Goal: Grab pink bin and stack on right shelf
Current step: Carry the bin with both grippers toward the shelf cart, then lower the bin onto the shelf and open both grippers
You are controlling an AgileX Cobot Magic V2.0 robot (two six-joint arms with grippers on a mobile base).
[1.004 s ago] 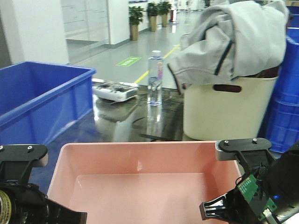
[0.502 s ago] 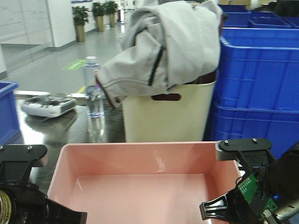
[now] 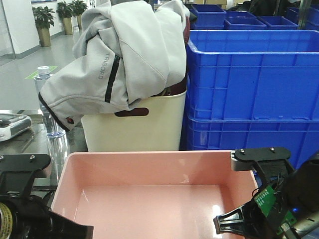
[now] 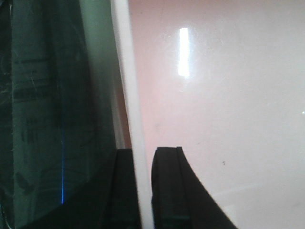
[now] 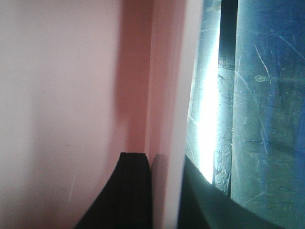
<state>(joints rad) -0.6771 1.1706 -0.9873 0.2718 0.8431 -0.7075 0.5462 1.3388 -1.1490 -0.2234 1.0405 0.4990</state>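
- The wide, shallow pale-pink plastic bin (image 3: 149, 169) is filling the lower middle of the front view, open side up and with nothing in it, spanning the space between the two arms.
- The left gripper (image 4: 143, 157) is clamping the bin's left wall, with one black finger (image 4: 169, 186) inside the tub and the other outside the pale rim.
- The right gripper (image 5: 164, 164) is gripping the right wall the same way, one black finger (image 5: 133, 191) pressing the inner face and the other sitting outside the rim.
- Whether the bin is resting on anything or hanging free cannot be told.
- Just behind the bin, a tall cream plastic bin (image 3: 134, 129) is standing with a light-grey jacket (image 3: 124, 55) draped over its top.
- Stacked deep blue plastic crates (image 3: 249, 84) are rising to the right of the cream bin, touching or almost touching it.
- A clear water bottle (image 3: 47, 107) is standing at the left on a glossy dark reflective surface (image 3: 35, 144).
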